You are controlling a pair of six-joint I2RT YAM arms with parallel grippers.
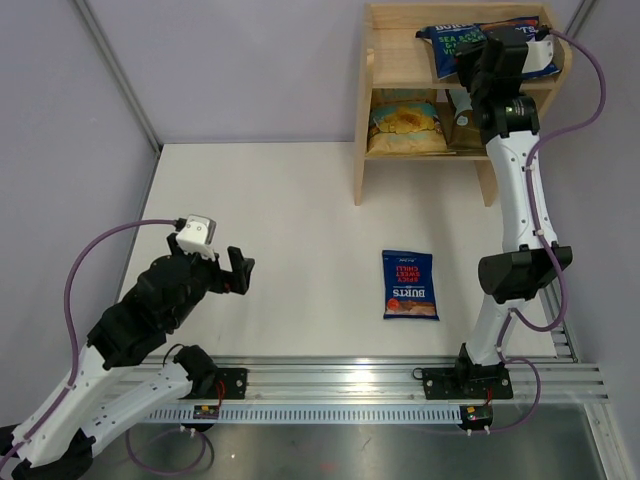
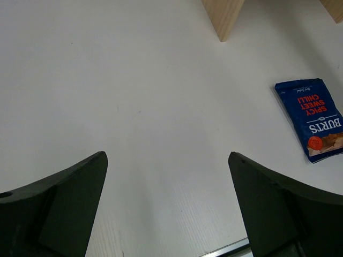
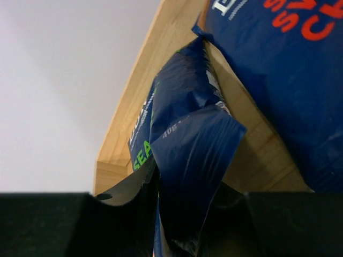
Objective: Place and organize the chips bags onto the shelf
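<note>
While your right pincer (image 3: 179, 206) clenches the crinkly dark blue green-lettered chips bag (image 3: 182, 123), that bag lies on the top tier of the light wooden shelf (image 3: 161, 59).
You grip its edge, probably to square it against the red-lettered blue bag (image 3: 289, 80) just beyond the pincer. Your left pincer (image 2: 167, 160) stands released and empty; the flat blue chilli bag (image 2: 316, 118) lies ahead-right of it.

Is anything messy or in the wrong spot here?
Yes. One Burts Spicy Sweet Chilli bag lies alone on the table, not on the shelf. On the top tier, the green-lettered Burts bag looks crumpled and tilted, pinched in the right gripper.
</note>
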